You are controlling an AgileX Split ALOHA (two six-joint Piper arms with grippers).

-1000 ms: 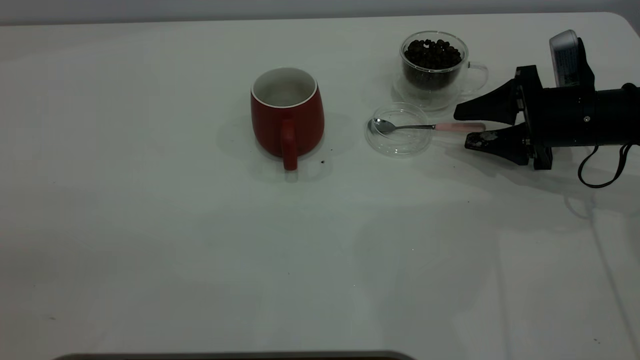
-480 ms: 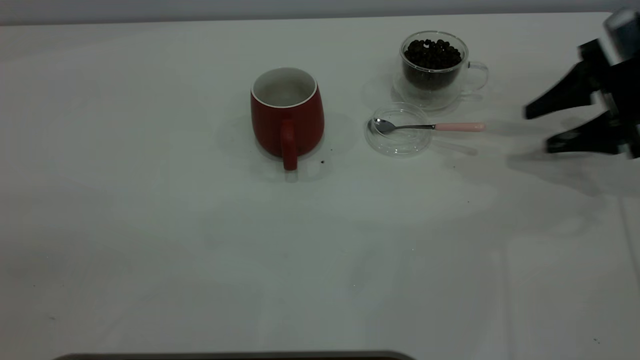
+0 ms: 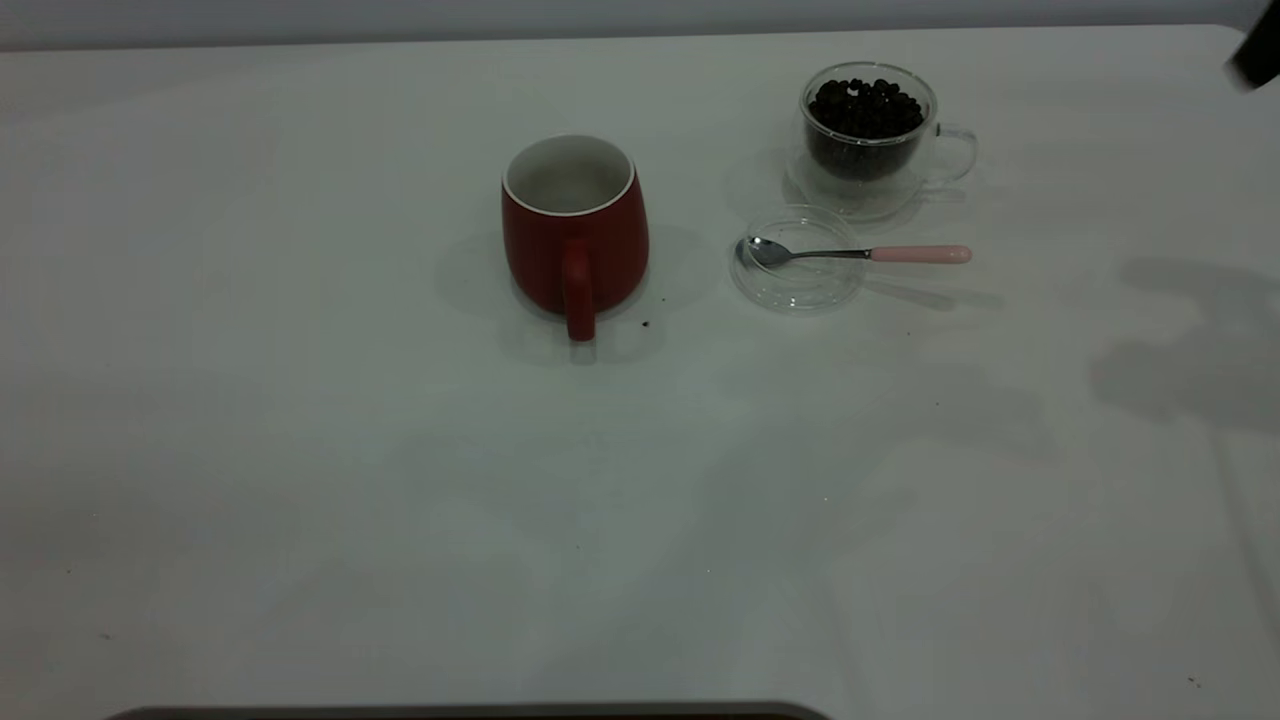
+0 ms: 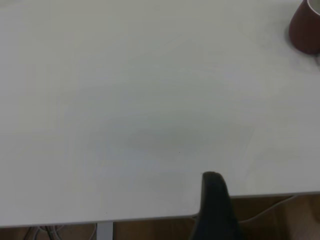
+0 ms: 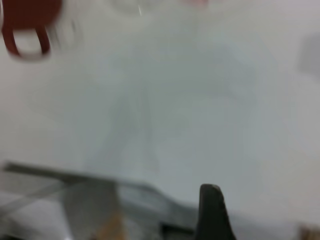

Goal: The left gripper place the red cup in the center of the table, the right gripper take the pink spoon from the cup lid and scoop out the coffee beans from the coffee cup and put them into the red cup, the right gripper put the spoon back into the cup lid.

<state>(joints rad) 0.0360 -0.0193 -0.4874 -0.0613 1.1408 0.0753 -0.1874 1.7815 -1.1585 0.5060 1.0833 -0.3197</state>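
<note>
Upper centre of table (image 3: 300,450): red cup (image 3: 573,232) upright, handle toward camera. Just right: pink spoon (image 3: 860,254), bowl resting in cup lid (image 3: 797,272), handle overhanging for easy regrasp. Coffee cup (image 3: 868,135) behind, full of coffee beans (image 3: 865,105). Right hand (image 3: 1258,52) at top-right edge, open; left hand (image 4: 214,210), state unclear.

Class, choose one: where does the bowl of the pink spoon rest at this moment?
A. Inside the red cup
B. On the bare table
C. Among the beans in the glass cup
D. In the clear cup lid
D: the pink spoon lies with its metal bowl in the cup lid, its handle reaching out over the rim.
</note>
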